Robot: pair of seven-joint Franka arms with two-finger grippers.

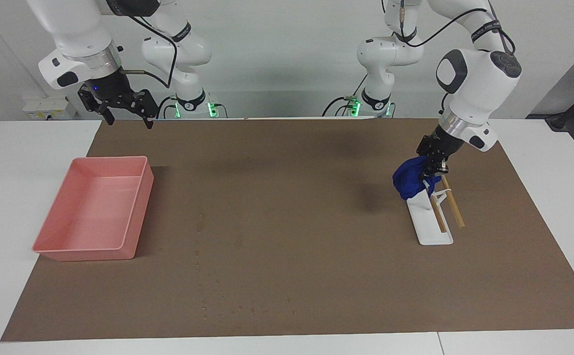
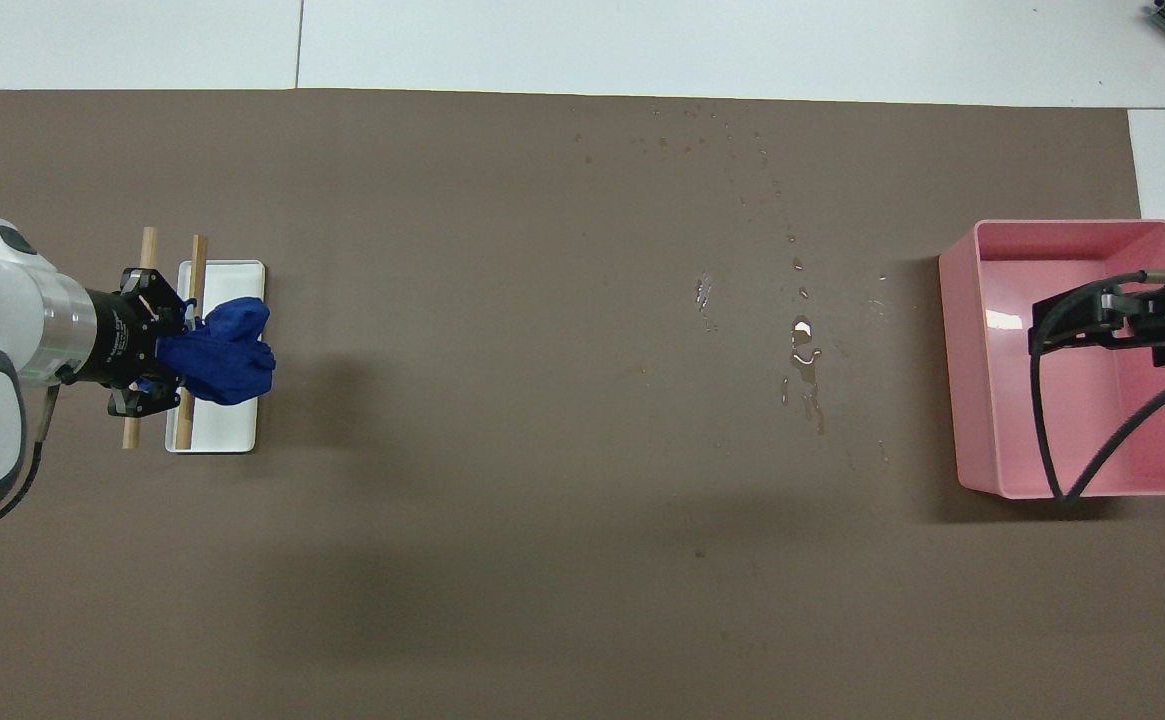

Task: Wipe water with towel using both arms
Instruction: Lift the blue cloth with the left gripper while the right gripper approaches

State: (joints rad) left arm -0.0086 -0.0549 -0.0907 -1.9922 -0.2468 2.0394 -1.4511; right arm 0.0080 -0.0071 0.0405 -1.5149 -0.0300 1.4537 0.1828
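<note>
The deep-blue towel (image 1: 410,180) hangs bunched in my left gripper (image 1: 432,165), which is shut on it just over the white tray. In the overhead view the towel (image 2: 222,350) covers the middle of the tray, with the left gripper (image 2: 167,355) beside it. The water (image 2: 802,340) is a scatter of small droplets on the brown mat, toward the right arm's end and running on to the mat's edge farthest from the robots; it shows faintly in the facing view (image 1: 198,227). My right gripper (image 1: 119,106) is open and empty, raised over the pink bin (image 2: 1092,320).
A white tray (image 1: 432,224) with two wooden sticks (image 1: 452,202) lies at the left arm's end. A pink rectangular bin (image 1: 139,212) stands at the right arm's end, also in the overhead view (image 2: 962,350). A brown mat (image 1: 291,222) covers the table.
</note>
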